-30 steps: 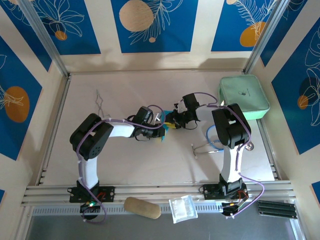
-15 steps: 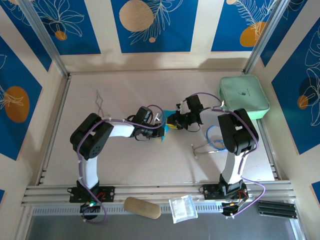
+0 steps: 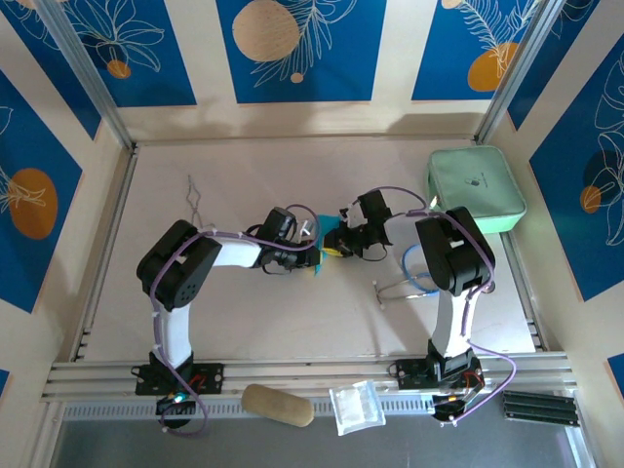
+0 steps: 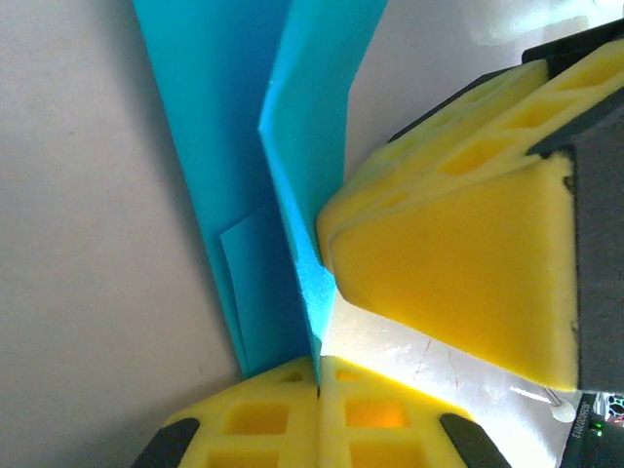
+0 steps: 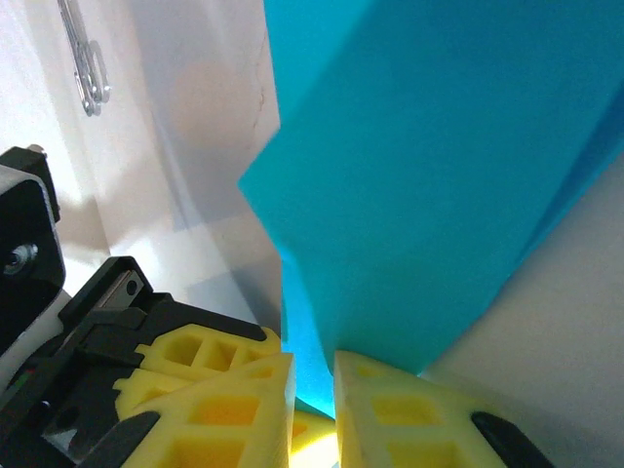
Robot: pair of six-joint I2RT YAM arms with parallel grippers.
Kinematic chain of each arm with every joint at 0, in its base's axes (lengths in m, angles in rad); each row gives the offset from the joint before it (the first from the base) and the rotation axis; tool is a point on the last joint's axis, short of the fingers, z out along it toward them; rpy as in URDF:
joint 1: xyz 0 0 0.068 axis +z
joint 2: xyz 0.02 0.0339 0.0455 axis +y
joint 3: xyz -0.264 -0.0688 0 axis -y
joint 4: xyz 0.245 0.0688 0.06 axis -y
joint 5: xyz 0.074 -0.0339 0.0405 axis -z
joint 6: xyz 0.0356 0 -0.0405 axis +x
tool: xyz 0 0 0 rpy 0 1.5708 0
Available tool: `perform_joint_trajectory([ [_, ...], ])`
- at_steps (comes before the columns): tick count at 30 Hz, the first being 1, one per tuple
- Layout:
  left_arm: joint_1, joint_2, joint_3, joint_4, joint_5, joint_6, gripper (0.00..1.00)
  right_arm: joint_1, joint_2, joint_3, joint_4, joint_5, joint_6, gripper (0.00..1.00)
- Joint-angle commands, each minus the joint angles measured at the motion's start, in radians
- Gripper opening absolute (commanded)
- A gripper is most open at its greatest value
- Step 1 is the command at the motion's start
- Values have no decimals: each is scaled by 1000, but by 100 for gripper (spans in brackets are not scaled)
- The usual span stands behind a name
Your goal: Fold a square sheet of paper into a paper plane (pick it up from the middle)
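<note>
Since the earlier frames our right arm is swinging its elbow back in and nudging its wrist a little leftward, so that more teal is showing between the two wrists; our left arm is staying where it was.

We are holding the teal paper [image 3: 330, 240] near the middle of the table [image 3: 244, 322], between both wrists. We cannot tell whether it is touching the surface. It is no longer looking like a flat square. From the left wrist we are seeing a long, narrow shape with a sharp raised crease and a smaller flap layered on one side.

Our left gripper [image 4: 319, 363] is pressing its yellow pads together on the paper's near edge. Our right gripper [image 5: 312, 361] is partly open at the sheet, with a clear gap between its pads. The two grippers are sitting just beside each other.

We are judging the task to be well along: several folds are already creased in and the shape is narrowing toward a dart. Remaining, we are guessing, are the last wing folds, a firm press, and setting it down.

Further out, the mint-green pouch [image 3: 475, 187] is lying by the right wall, well apart from the paper, and a clear plastic bag [image 3: 356, 407] is resting on the near rail.
</note>
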Motion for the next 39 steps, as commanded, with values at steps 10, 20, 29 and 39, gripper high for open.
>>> perform_joint_trajectory([
  [10,20,45,-34,-72,-45,7,8,19,56,52,-42,-11,-16,19],
  [20,20,13,-52,-73,-41,-4,12,23,89,95,-134,62,-27,19],
  [29,18,-37,-87,-69,-36,-33,15,25,90,105,-143,72,-25,19],
  [39,7,-81,-106,-67,-32,-68,15,28,90,106,-137,56,-21,19],
])
